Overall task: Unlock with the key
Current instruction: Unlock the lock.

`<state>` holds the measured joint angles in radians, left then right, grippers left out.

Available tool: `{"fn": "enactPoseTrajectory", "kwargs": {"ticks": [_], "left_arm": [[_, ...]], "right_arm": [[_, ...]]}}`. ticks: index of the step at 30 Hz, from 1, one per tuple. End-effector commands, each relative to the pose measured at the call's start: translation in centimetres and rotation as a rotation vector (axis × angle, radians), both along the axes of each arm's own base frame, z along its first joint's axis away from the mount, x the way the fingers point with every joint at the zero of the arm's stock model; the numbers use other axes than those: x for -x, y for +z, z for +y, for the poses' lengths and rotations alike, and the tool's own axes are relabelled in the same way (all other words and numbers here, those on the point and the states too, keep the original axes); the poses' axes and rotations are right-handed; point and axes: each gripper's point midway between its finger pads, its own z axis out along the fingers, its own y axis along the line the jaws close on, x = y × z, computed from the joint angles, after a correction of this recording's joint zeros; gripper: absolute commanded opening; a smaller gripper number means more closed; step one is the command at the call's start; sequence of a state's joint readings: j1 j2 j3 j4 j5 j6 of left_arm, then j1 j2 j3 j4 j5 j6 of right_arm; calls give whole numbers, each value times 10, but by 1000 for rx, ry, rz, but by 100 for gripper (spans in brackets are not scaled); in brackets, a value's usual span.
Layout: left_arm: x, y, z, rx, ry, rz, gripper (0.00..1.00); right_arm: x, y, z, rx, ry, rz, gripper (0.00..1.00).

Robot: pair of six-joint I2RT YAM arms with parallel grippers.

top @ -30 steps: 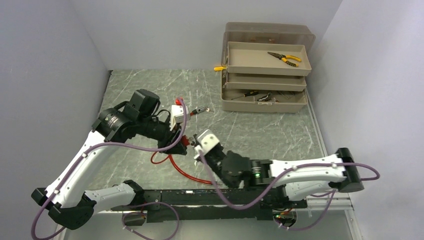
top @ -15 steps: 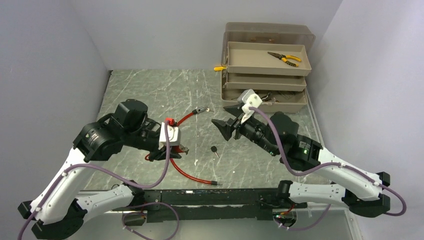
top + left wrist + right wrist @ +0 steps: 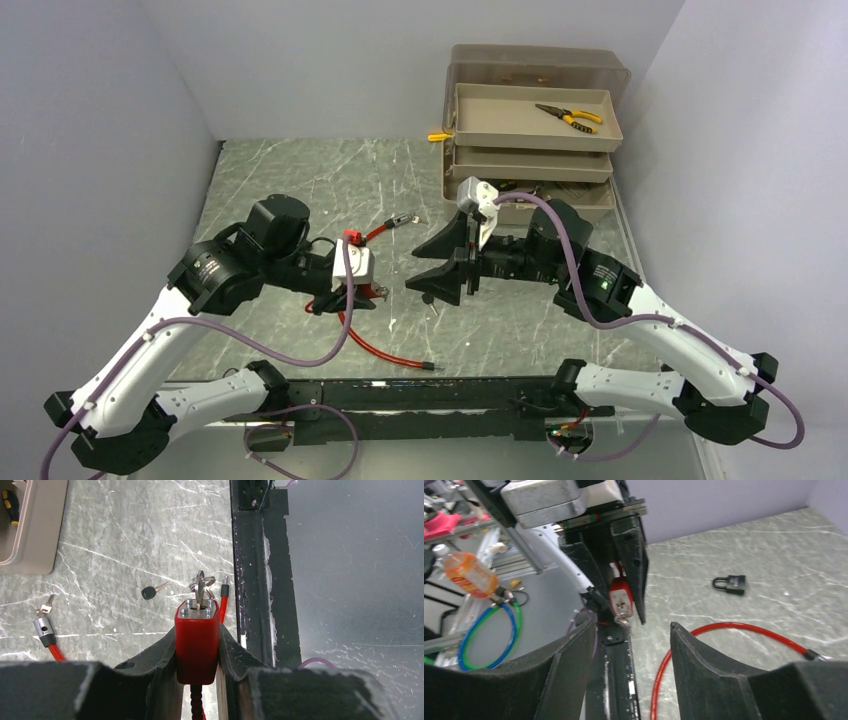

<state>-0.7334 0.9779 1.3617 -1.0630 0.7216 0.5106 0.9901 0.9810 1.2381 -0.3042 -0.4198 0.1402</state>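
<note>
Lock: a red lock [image 3: 197, 647], held above the table a little left of the middle. Its key end points right.
Key: a key [image 3: 200, 587] sits in the keyhole of the lock, and a metal ring hangs on its head.
Left gripper: the left gripper [image 3: 197, 634] pinches the lock from both sides. Both its fingers [image 3: 157, 655] press on the red body.
Right gripper: the right gripper [image 3: 420, 265] is just right of the lock and faces it. Its fingers [image 3: 569, 660] are spread wide and hold nothing. It is apart from the key and does not touch it.
Right wrist view: the lock and its key show in the gap between the two fingers, further away.
Cable: a red cable [image 3: 375, 350] comes out of the back of the lock. It lies in a curve on the table, with one metal end near the front edge and one further back.
Second key: a loose key [image 3: 151, 591] with a black head lies flat on the table, under the right gripper.
Padlock: a small black padlock [image 3: 731, 583] lies on the table, well apart from the red lock.
Table: green marble surface [image 3: 300, 170].
Toolbox: a beige toolbox [image 3: 530, 130] stands open at the far right, its trays stepped. Pliers [image 3: 568, 117] with yellow handles lie in the top tray.
</note>
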Motion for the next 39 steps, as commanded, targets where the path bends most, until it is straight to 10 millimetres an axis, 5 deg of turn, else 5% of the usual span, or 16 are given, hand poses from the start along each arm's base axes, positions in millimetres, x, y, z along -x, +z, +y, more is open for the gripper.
{"fn": "enactPoseTrajectory", "kwargs": {"ticks": [1, 13, 18, 39], "left_arm": [[-2, 17, -10, 81, -17, -17, 0], [-6, 18, -15, 98, -2, 13, 0], [-7, 18, -13, 113, 16, 37, 0], [-7, 17, -13, 114, 21, 57, 0]], "right_arm": [[17, 7, 13, -56, 125, 57, 57], [13, 4, 17, -86, 109, 77, 50], [12, -4, 28, -63, 141, 108, 31], [13, -11, 31, -68, 159, 115, 20]]}}
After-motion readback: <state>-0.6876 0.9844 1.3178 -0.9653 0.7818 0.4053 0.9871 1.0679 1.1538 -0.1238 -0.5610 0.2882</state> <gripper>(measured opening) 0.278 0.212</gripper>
